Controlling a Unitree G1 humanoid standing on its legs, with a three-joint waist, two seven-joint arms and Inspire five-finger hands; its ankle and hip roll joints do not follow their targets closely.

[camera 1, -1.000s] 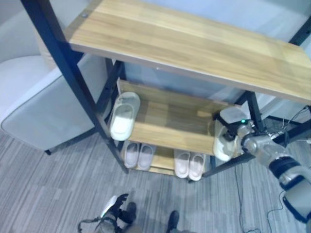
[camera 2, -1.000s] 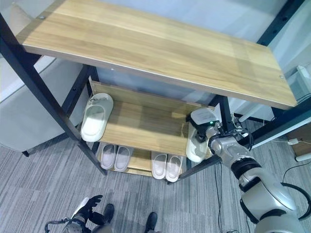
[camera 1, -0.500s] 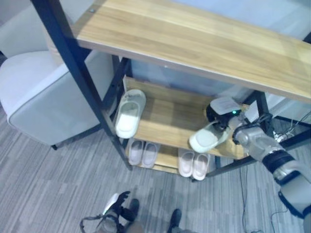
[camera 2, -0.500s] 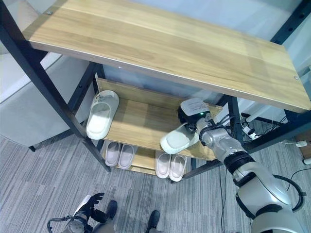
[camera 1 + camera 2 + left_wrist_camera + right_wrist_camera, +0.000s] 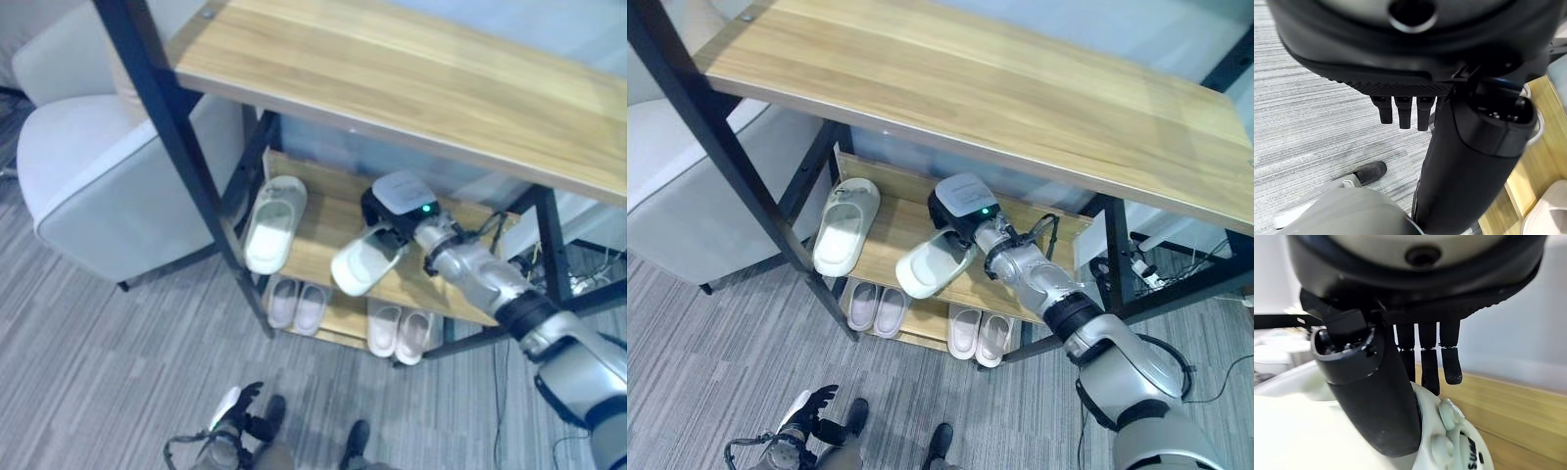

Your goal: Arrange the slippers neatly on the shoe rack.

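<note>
Gripping 1 cream slipper point(image 5: 933, 264) over the middle shelf point(image 5: 890, 230), right hand point(image 5: 958, 217) curled shut round it.

A grey armchair on striped grey carpet, with a pale wall and some cords behind.

The armchair point(image 5: 108, 186) is light grey and softly padded, standing on thin dark legs at the left of the scene. The carpet point(image 5: 715, 362) is grey with fine, uneven stripes and covers the whole floor. A pale bluish wall point(image 5: 1136, 29) runs along the back. At the far right, white cords point(image 5: 1146, 274) lie tangled on the floor.
</note>
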